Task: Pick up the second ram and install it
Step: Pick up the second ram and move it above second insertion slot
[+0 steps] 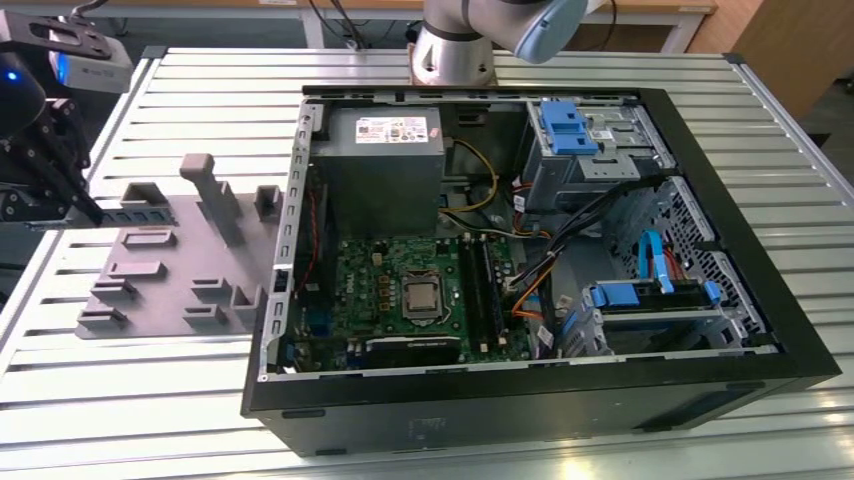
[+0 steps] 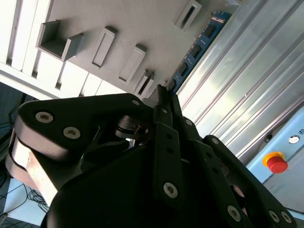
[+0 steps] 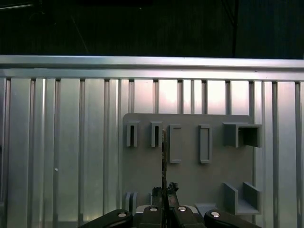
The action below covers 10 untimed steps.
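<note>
One end of the second ram [image 2: 195, 49] behind the fingers [image 2: 164, 124] (in the second wrist view)

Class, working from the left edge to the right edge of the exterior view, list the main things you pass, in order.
Gripper, jaws shut on the second ram → grey holder plate → green motherboard inside the open computer case → blue drive caddy.
</note>
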Available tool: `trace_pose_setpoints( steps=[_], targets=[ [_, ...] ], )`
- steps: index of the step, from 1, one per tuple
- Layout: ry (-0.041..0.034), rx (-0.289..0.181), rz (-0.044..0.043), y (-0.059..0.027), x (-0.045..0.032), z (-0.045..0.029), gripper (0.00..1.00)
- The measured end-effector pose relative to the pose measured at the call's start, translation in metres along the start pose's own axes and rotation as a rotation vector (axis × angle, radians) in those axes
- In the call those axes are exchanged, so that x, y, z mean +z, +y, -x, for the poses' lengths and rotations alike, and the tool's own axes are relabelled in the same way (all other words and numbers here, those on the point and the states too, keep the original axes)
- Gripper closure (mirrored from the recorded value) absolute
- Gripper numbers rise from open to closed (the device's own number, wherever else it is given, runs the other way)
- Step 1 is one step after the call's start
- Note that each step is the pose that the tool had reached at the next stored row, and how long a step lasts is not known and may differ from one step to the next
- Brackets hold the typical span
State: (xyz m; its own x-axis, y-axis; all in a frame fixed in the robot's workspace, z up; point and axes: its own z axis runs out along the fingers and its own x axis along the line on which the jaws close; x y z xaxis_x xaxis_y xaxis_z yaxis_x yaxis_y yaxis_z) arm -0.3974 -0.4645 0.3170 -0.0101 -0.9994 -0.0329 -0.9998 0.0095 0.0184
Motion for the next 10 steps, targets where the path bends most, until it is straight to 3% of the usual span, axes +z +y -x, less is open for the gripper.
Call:
trace_pose_setpoints(
  steps=[10],
  targets=[
    [0.0001,0.0,0.0001,0.0001,-0.0042,0.0001,0.86]
  ],
)
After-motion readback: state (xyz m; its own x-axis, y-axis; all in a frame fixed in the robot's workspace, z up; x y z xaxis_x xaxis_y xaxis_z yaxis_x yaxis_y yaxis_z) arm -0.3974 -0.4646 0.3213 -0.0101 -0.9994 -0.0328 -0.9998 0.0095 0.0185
